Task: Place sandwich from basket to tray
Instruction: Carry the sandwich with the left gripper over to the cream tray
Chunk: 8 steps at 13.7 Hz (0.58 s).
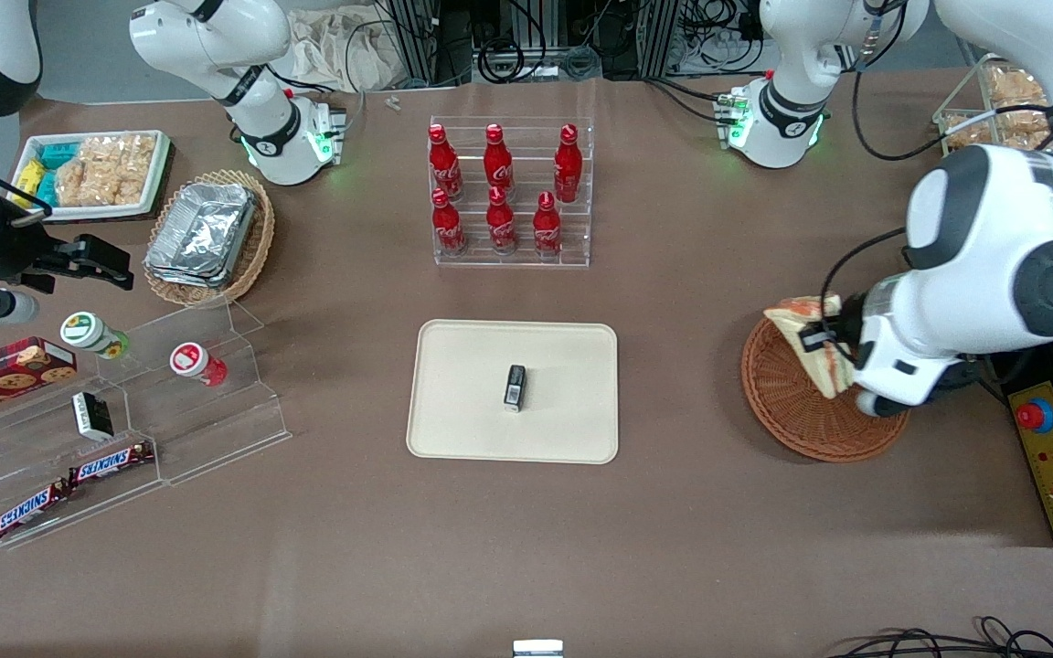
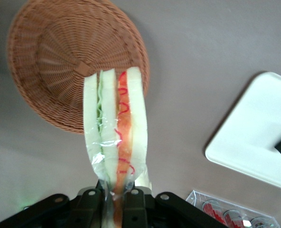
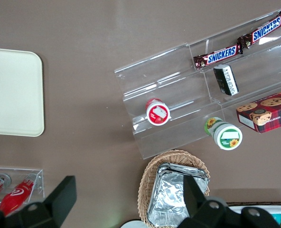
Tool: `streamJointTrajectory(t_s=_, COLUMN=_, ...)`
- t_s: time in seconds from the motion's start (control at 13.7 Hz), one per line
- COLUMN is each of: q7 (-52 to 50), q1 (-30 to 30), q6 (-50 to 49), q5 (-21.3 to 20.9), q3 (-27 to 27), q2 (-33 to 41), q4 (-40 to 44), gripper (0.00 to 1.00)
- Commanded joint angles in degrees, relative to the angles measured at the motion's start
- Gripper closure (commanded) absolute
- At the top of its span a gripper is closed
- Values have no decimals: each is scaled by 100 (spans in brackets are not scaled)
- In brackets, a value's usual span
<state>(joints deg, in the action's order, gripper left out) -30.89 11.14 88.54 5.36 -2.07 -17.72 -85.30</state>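
woven wicker basket [image 2: 60,61], clear film-wrapped sandwich [image 2: 114,128], matt tray [image 1: 462,384]

Left arm is bent low toward the working arm's end of the surface; its hand [image 2: 116,195] is held above the basket [image 1: 796,411], fingers clamped on the sandwich [image 2: 116,137].

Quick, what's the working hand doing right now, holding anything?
Hand: closed on the sandwich, lifted above the basket.
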Motion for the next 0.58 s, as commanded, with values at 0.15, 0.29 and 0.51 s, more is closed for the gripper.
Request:
streamJointTrajectory(t_s=0.15, q7=-92, q1=134, q6=100, q5=-114, q3=-574, q2=-213, q4=462, gripper=94)
streamJointTrajectory(t_s=0.29, q7=-92, q1=317, q6=723, q5=-123, q3=-760, q2=-266, q4=409, gripper=94)
streamJointTrajectory(t_s=0.51, q7=-267, q1=949, q6=1233, q5=-122, q3=-751, q2=-854, q4=514, gripper=94)
